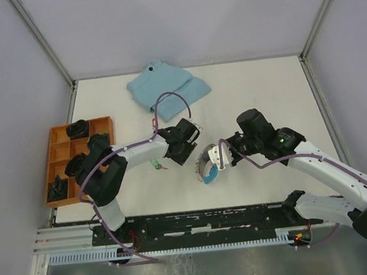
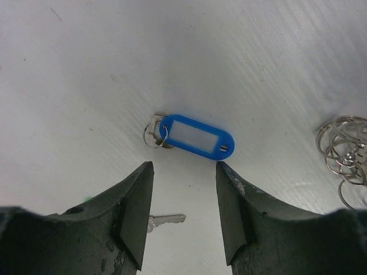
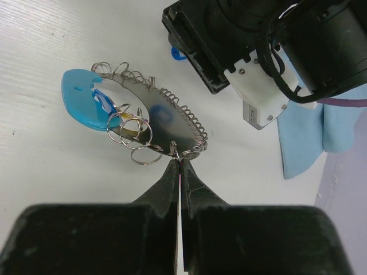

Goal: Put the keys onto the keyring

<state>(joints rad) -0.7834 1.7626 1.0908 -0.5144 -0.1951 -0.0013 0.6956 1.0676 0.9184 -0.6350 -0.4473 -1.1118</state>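
Observation:
A silver key with a blue oval tag (image 2: 196,136) lies flat on the white table just beyond my left gripper (image 2: 184,166), which is open with nothing between its fingers. A second key's bare blade (image 2: 167,219) pokes out from behind the left finger. In the top view a green-tagged key (image 1: 155,164) lies beside the left gripper (image 1: 183,149). The keyring (image 3: 155,117) is a grey metal loop hung with small rings, with a light-blue strap (image 3: 86,103). My right gripper (image 3: 180,160) is shut on its near edge. The keyring (image 1: 207,164) lies between the two arms.
A folded light-blue cloth (image 1: 168,86) lies at the back of the table. An orange compartment tray (image 1: 55,134) holding dark items stands at the left edge. Loose rings of the keyring (image 2: 344,152) show at the right of the left wrist view.

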